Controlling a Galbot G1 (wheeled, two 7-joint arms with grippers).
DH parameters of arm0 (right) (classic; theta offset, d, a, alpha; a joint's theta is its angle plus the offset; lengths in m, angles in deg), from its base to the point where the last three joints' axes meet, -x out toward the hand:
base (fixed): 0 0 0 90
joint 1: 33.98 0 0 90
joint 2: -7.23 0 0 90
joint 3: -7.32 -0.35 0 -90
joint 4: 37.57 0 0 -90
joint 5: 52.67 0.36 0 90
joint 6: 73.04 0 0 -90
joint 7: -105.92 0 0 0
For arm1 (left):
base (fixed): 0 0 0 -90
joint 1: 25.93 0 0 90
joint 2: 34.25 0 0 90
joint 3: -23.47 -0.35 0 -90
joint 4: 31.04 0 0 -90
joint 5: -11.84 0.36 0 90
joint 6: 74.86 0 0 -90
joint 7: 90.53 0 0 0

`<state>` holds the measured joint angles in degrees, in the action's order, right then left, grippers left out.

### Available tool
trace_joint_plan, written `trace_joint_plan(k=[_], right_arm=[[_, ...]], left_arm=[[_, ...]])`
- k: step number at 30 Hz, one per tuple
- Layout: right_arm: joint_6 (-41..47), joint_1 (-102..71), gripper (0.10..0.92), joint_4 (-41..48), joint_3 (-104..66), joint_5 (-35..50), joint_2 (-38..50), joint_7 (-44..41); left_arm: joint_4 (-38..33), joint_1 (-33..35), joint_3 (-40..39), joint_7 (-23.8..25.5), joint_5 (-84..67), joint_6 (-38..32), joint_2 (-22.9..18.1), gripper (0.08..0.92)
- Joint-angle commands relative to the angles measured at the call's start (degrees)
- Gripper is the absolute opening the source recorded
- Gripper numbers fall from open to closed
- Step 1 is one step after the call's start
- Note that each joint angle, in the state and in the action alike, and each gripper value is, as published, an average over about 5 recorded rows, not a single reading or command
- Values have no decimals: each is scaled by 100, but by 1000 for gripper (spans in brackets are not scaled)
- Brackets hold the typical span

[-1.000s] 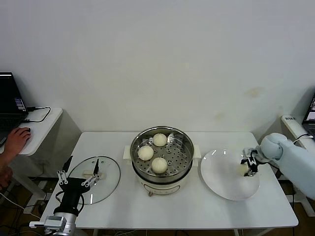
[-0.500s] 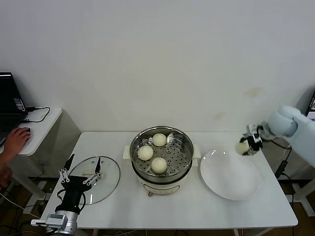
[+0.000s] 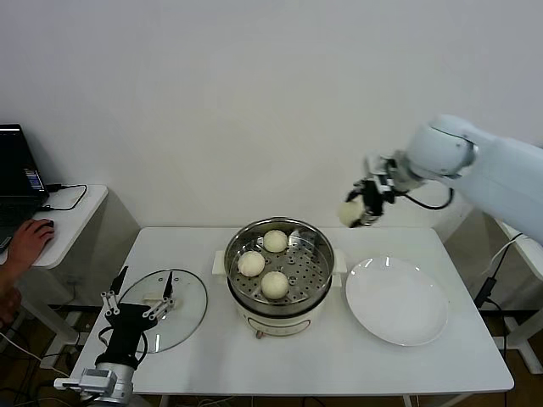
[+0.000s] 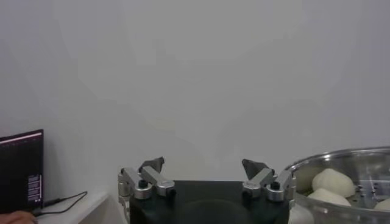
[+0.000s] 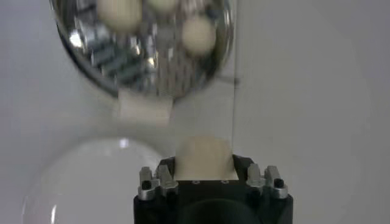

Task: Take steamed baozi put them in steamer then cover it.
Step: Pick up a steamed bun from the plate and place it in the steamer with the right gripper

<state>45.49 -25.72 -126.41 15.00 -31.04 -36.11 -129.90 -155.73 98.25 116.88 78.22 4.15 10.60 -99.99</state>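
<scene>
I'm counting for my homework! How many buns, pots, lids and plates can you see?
Steamed baozi: 4, with three in the steamer and one in the right claw
Steamer: 1
Glass cover: 1
White plate: 1
Total: 7

You have a white plate (image 3: 396,302) at lower right of the frame on the white counter (image 3: 339,360). At far left, a laptop (image 3: 17,172) and a black cable (image 3: 68,197) sit on a side desk (image 3: 76,225), with a person's hand (image 3: 27,242) resting there.
</scene>
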Motion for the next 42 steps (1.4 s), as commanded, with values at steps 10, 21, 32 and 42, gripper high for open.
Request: trace_joint_plan(k=[10,21,32,42], right_arm=[[1087,-822,611,525,552,550,-1490,718],[1057,-1494,611,1081,230,176,-1725,748],[1058,-1586,613,1154,188,38,-1741,726],[1087,-1079,774,745,70,185,-1364,589]], left_arm=[[-106,45,90,-5,-24,-21,-63,823],[-150,69,86,-4,-8,-37,-114,823],[-169,86,108,-4,-3,-50,-122,823],[-146,41,84,0,0,-38,-92,823]])
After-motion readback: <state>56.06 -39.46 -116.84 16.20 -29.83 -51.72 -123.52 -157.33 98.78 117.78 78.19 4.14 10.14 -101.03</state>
